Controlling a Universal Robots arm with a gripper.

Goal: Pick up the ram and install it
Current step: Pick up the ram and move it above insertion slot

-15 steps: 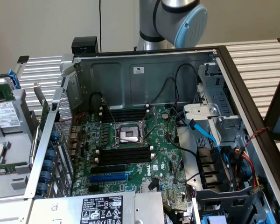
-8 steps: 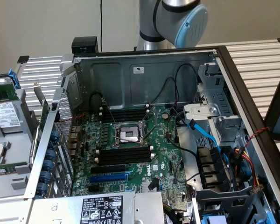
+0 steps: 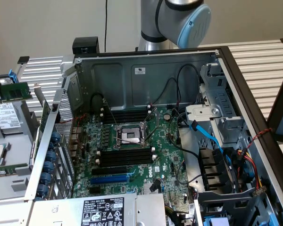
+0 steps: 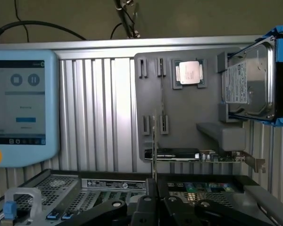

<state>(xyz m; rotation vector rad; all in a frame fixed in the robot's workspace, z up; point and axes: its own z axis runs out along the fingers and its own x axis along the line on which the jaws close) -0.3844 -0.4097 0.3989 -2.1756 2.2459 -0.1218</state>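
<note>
Ram (image 4: 154, 146) stands edge-on, pinched between the closed fingers of my end effector (image 4: 154, 187), over a grey tray beside the open computer case (image 4: 61, 188). Beyond lies the ribbed metal desk (image 4: 99, 108), which carries the grey tray (image 4: 188, 113) with a processor (image 4: 189, 73) and a hard drive (image 4: 247, 84). Inside the case, black memory slots (image 3: 125, 157) flank the motherboard's socket (image 3: 129, 134). A plain beige wall (image 3: 47, 23) stands on the far side.

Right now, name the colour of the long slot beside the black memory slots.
Blue; the long slot shows best in the exterior view.
</note>
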